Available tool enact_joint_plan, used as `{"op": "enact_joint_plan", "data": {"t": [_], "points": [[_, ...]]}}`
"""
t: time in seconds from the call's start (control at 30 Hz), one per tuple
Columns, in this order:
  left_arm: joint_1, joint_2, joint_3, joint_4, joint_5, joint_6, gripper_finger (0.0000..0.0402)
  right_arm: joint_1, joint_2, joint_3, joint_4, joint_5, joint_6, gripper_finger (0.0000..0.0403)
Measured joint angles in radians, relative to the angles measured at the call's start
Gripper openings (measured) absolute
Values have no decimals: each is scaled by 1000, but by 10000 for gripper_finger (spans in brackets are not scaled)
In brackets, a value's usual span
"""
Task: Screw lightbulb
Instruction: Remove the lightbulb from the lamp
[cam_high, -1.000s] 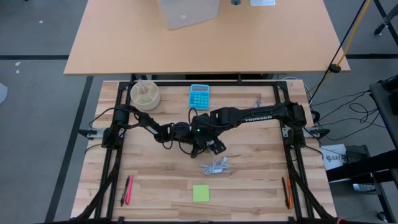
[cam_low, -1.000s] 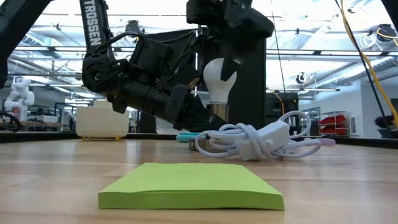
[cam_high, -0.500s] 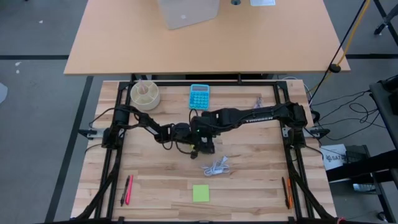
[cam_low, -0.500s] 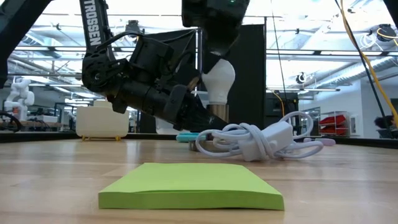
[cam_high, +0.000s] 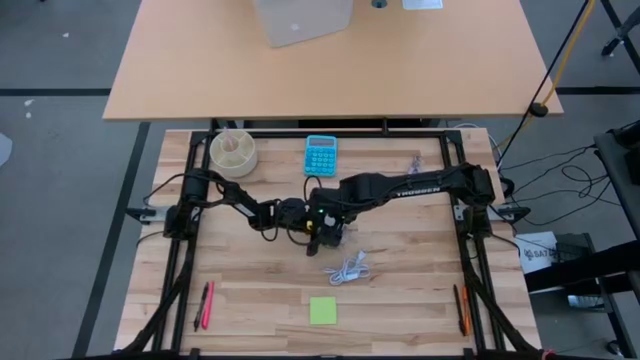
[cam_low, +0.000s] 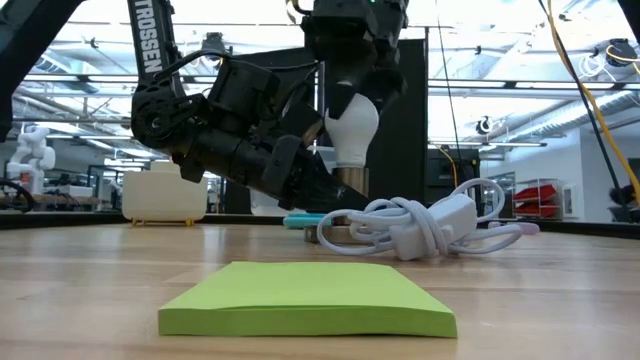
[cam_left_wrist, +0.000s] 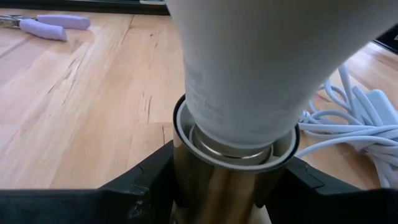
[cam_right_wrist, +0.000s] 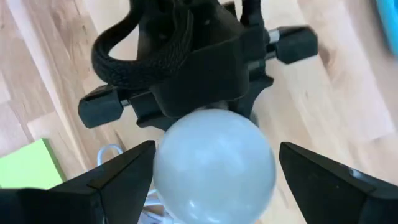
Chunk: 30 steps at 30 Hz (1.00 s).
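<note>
Already the lightbulb (cam_left_wrist: 249, 68) is sitting threaded in the socket (cam_left_wrist: 233, 174) that the left gripper (cam_left_wrist: 233, 180) is clamping; right gripper (cam_right_wrist: 214, 165), fingers spread around its globe without gripping, is hovering at twelve o'clock; final tightening apparently remaining.

"TROSSEN" on right arm (cam_high: 415, 187).

The lightbulb (cam_low: 352, 128) stood upright at mid-table, its base seated in a socket (cam_left_wrist: 233, 163) clamped by the left gripper (cam_left_wrist: 231, 186). The right gripper (cam_right_wrist: 214, 168) hung directly above, one finger on either side of the globe. A coiled cable (cam_high: 348, 267) lay just nearer, a notepad (cam_high: 323, 311) nearer still. A calculator (cam_high: 321, 154) lay at the far edge, a round container (cam_high: 232, 151) to its left.
</note>
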Motion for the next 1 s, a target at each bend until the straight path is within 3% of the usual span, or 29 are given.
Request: {"op": "enact_joint_plan", "data": {"t": [0.3,0.47,0.67,1.0], "points": [[0,0,0,2,-6,-3,197,-20,15,-1,3,-6,83,333],[1,0,0,3,-12,-11,197,-27,15,-1,1,-12,25,304],[1,0,0,2,-12,-11,197,-27,15,-1,1,-31,-117,260],[2,0,-1,2,-12,-8,197,-26,15,-2,11,-44,-578,265]]}}
